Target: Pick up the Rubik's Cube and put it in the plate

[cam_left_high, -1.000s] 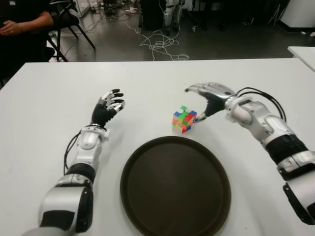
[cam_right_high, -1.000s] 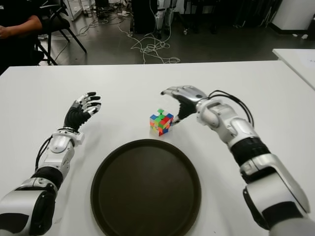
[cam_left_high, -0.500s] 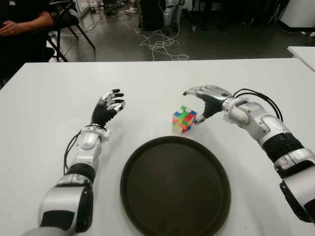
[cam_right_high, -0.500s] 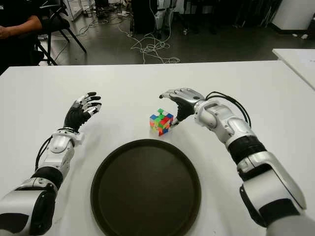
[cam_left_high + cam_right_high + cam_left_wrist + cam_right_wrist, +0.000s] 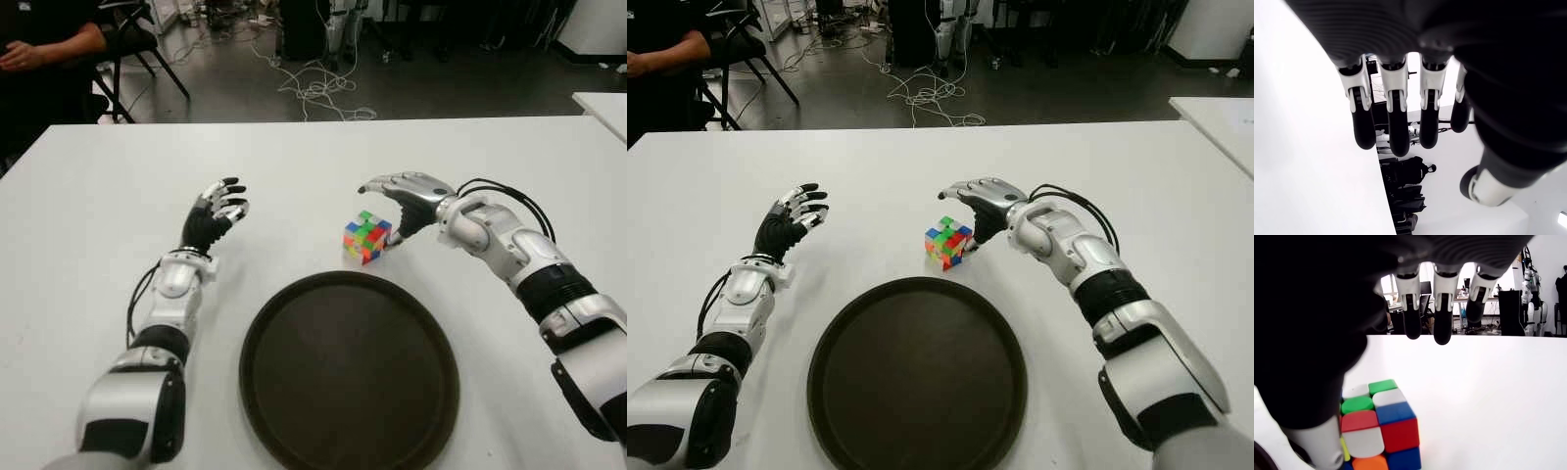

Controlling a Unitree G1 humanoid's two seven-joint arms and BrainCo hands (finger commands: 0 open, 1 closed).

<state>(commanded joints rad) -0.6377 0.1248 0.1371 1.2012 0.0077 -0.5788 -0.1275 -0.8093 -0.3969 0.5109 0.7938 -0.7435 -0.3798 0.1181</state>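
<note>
The Rubik's Cube (image 5: 366, 238) sits on the white table (image 5: 88, 215), just beyond the far rim of the dark brown round plate (image 5: 349, 377). My right hand (image 5: 380, 211) arches over the cube from its right, open. In the right wrist view its fingers (image 5: 1442, 308) hang above and past the cube (image 5: 1378, 423), and the thumb (image 5: 1317, 440) stands close against one side; nothing is grasped. My left hand (image 5: 217, 208) shows to the left of the cube, fingers (image 5: 1393, 122) relaxed and empty.
A person (image 5: 39, 49) sits by a chair beyond the table's far left corner. Cables (image 5: 313, 88) lie on the floor behind the table. Another white table's corner (image 5: 602, 103) shows at the right.
My right hand has barely moved; its fingers still reach over the cube's top. The cube, the plate and the left hand have not moved.
</note>
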